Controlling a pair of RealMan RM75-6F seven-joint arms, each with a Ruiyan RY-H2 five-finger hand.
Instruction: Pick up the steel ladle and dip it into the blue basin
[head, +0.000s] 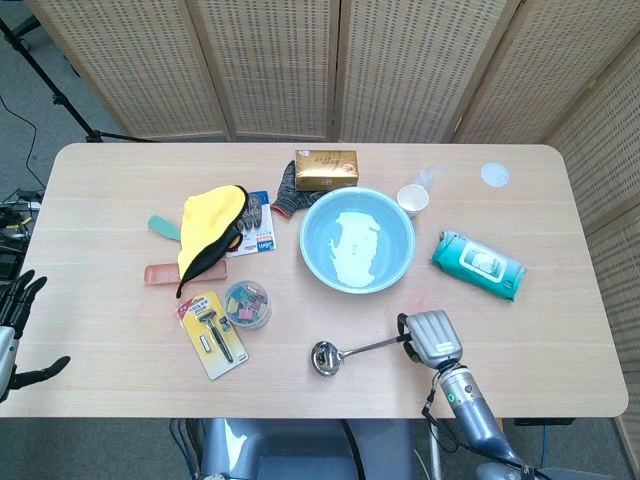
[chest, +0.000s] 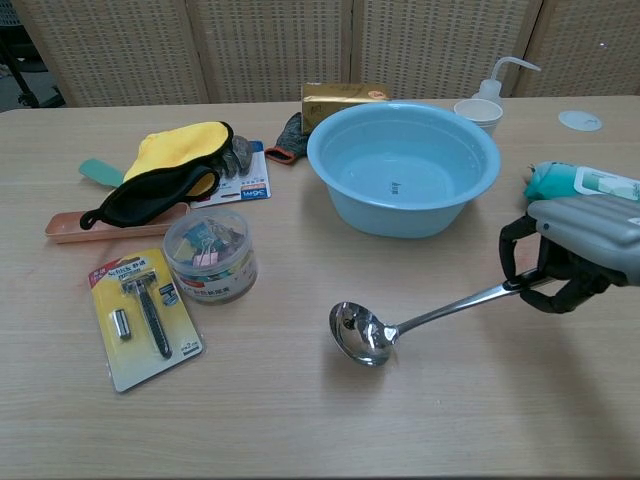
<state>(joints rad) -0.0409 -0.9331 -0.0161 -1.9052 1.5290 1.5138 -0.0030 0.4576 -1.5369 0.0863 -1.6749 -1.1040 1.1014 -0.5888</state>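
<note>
From the head view, the right hand (head: 433, 339) grips the handle end of the shiny steel ladle (head: 345, 351), its bowl hanging low in front of the round blue plastic basin (head: 357, 240), while the left hand (head: 18, 322) hovers at the bench's (head: 120, 380) left edge, fingers spread and holding nothing. In the chest view, the right hand's dark fingers (chest: 520, 262) curl around the handle, and the ladle slants down with its bowl just above the wooden bench.
</note>
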